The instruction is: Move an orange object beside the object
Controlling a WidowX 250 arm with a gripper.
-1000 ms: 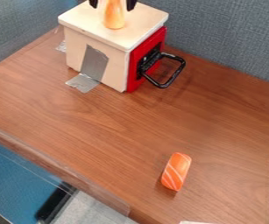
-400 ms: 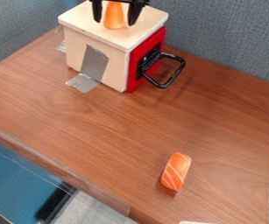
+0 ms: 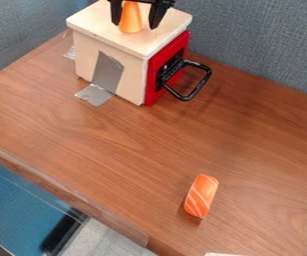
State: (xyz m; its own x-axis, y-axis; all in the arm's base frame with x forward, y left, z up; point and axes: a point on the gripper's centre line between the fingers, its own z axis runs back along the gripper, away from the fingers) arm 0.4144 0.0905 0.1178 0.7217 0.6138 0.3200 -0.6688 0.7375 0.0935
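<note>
At the near part of the desk (image 3: 115, 155), an orange sushi piece with pale stripes (image 3: 201, 196) is seen lying on its own, well apart from the box (image 3: 109, 37). Farther back, the box's red front (image 3: 151, 75) is fitted with a black handle (image 3: 199, 82), and its side is taped down to the wood with grey tape (image 3: 107, 72). On the pale top of the box a tapered orange object (image 3: 130, 20) is seen standing upright, narrower above than below. It is flanked by the gripper (image 3: 135, 24), whose fingers are spread, one on each side; a gap is left on the handle side, while the other finger is very near or touching.

The step in hand is judged to be the grasp of the tapered object. It would best be centred between the fingers before they are closed, so that it is not pushed or tipped by one of them. A hold low on the wider part is advised, with the tips kept just off the box top. The lift should be made straight up, and the handle cleared, before the object is set down upright beside the sushi piece, the likely target.
</note>
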